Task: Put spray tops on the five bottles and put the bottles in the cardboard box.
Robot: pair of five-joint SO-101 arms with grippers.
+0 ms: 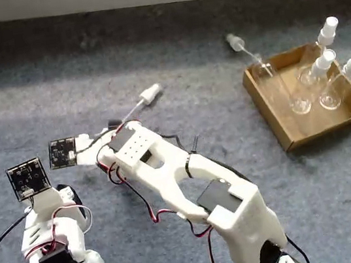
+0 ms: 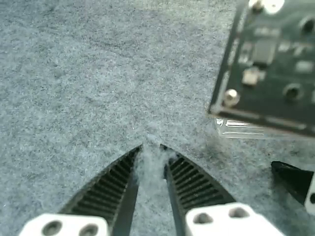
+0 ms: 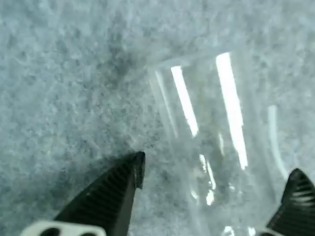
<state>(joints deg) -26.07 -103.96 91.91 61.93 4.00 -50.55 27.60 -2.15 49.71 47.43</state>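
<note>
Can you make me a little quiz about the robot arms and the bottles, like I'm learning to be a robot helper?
1. True or false: the cardboard box is empty.
2. What lies between the right gripper's jaws? A) a clear bottle B) a spoon C) nothing
3. Fill in: the spray top nearest the right gripper is coloured ___.

Key: 1 false, bottles are in it. 2 A. 3 white.

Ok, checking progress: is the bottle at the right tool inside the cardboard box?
No, the bottle lies on carpet between the right tool's open jaws.
</note>
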